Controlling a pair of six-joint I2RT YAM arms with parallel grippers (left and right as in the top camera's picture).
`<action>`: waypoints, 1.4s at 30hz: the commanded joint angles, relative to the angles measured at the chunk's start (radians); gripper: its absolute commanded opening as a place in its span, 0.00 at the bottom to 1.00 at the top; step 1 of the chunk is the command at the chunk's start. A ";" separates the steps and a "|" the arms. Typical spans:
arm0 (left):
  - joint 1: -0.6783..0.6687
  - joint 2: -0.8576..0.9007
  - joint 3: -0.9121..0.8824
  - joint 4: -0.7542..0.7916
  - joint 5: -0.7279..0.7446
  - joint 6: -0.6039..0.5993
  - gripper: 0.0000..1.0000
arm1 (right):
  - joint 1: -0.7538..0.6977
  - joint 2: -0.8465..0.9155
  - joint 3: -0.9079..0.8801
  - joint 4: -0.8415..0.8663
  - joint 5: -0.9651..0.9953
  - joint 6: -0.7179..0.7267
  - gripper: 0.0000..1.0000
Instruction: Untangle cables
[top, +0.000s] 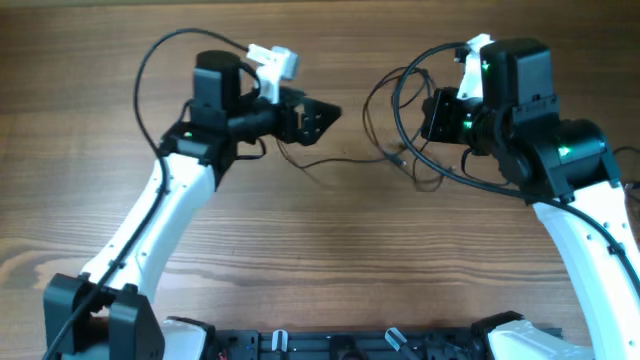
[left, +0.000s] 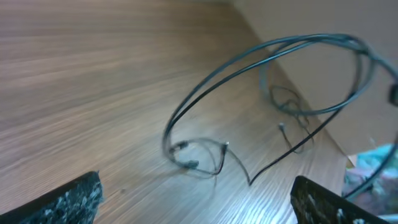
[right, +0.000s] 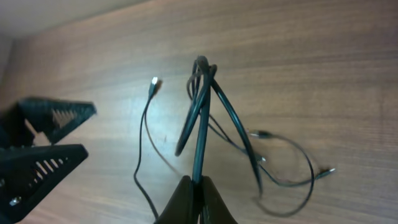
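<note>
The cables are thin black wires. In the overhead view they lie tangled on the wooden table (top: 340, 160) between the arms, with loops lifted at the right (top: 397, 95). My right gripper (top: 432, 118) is shut on a bundle of cable loops (right: 202, 118) and holds them above the table; the shut fingers (right: 198, 190) pinch the strands. A loose plug end (right: 154, 81) lies on the wood. My left gripper (top: 322, 115) is open and empty, its fingers (left: 199, 205) wide apart above the table, short of a small tangle (left: 199, 155). The raised loops (left: 249, 68) arch beyond it.
The wooden table (top: 300, 260) carries nothing else. The left gripper shows as black fingers at the left edge of the right wrist view (right: 43, 149). Thicker black arm cables (top: 160, 55) arc above each arm. The arm bases stand at the front edge.
</note>
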 joint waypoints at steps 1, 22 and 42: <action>-0.044 0.004 0.003 0.119 0.114 0.020 0.92 | 0.003 0.000 0.010 -0.017 -0.034 -0.049 0.04; -0.055 0.136 0.003 0.107 0.450 0.626 0.68 | 0.003 0.000 0.010 -0.017 -0.348 -0.078 0.04; -0.084 0.137 0.003 0.206 0.237 0.536 0.04 | 0.003 0.000 0.010 -0.022 -0.314 -0.044 0.04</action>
